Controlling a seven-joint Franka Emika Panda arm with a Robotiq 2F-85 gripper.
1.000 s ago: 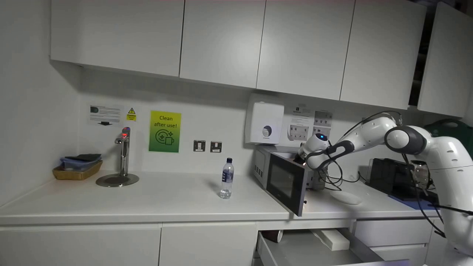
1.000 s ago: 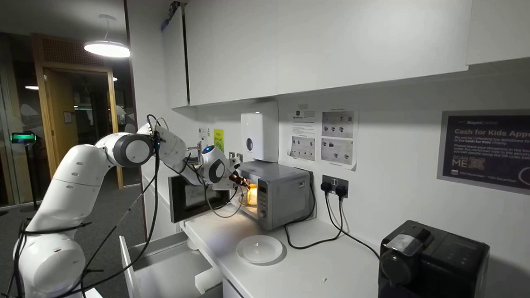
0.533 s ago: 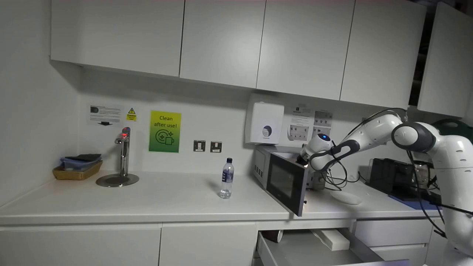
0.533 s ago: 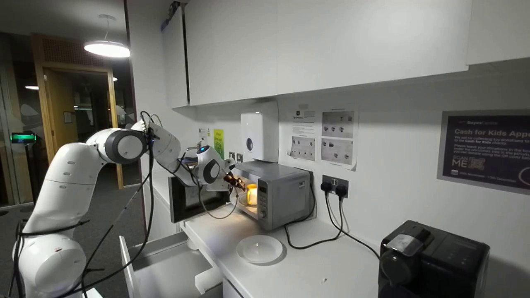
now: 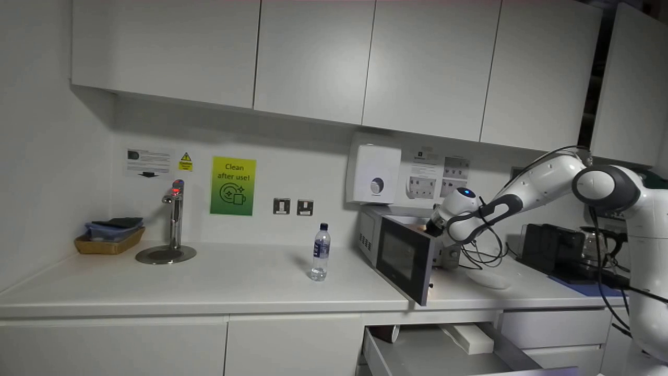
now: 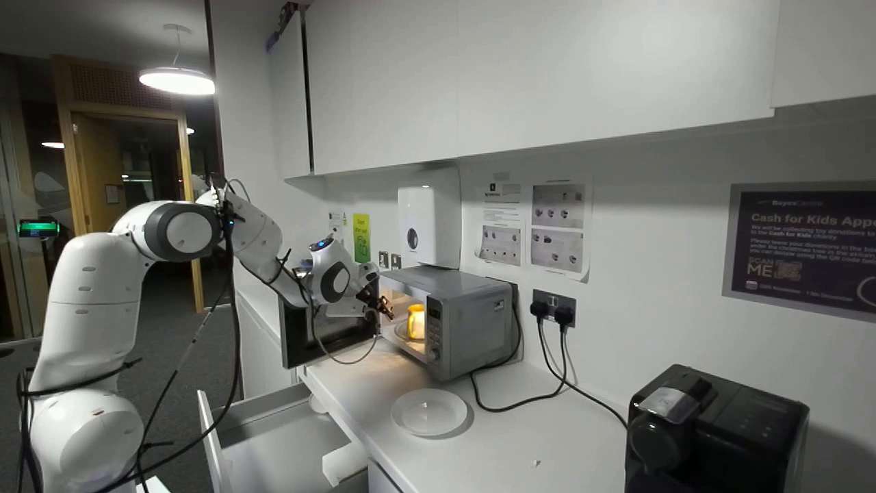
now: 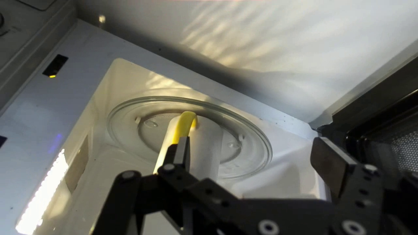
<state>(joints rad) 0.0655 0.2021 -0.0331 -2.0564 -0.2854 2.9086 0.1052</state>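
Facing the lit cavity of a grey microwave (image 6: 472, 329), the gripper (image 7: 252, 147) hangs at its mouth with jaws spread wide, apart from a yellow-handled mug (image 6: 415, 324). The mug rests inside the microwave on a round glass turntable (image 7: 129, 127); in the wrist view, one jaw partly hides it. The microwave's door (image 5: 399, 250) is swung outward beside the gripper. On the counter (image 5: 209, 287), a white plate (image 6: 430, 412) lies on one side of the microwave, and a clear bottle (image 5: 320, 256) stands upright on the other. Below, a drawer (image 5: 436, 357) is pulled out.
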